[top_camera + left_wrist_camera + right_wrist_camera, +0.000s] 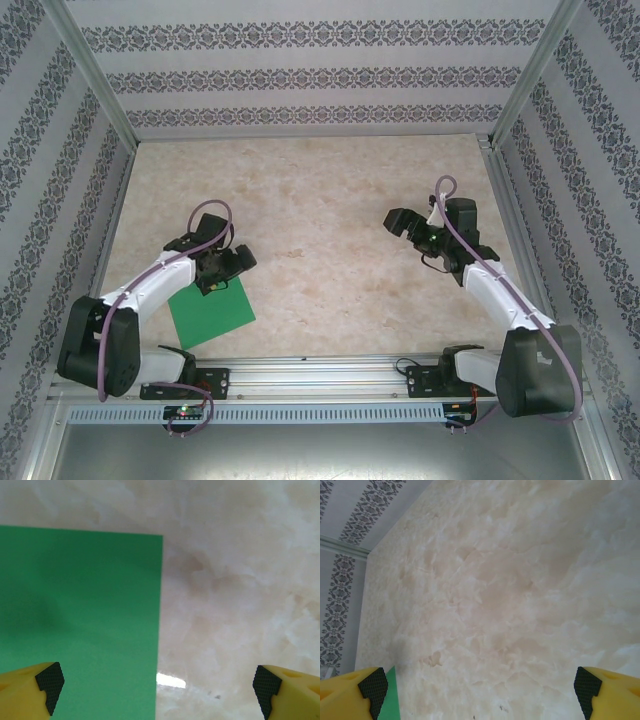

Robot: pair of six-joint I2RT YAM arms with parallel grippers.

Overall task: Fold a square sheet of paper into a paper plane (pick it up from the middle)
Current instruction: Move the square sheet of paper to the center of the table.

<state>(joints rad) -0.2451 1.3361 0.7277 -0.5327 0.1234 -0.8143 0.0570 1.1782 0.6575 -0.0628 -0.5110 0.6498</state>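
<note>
Plainly nearest, the left claw (225, 272) hangs, jaws wide apart, over the far edge of the square sheet of paper (211, 313) lying flat on the table (320, 200). The sheet's middle lies back toward the arm's base. The right claw (402, 222), also spread, is well apart.

a pale marble-patterned tabletop (320, 200) is being enclosed on three sides by white walls (300, 75) banded with dark floral print. the corners are being framed by silver metal posts (95, 75). the near edge is being bordered by an aluminium rail (320, 372), with a white slotted strip (300, 412) being run just beside it. a bright glare (170, 681) is being reflected off the tabletop.
</note>
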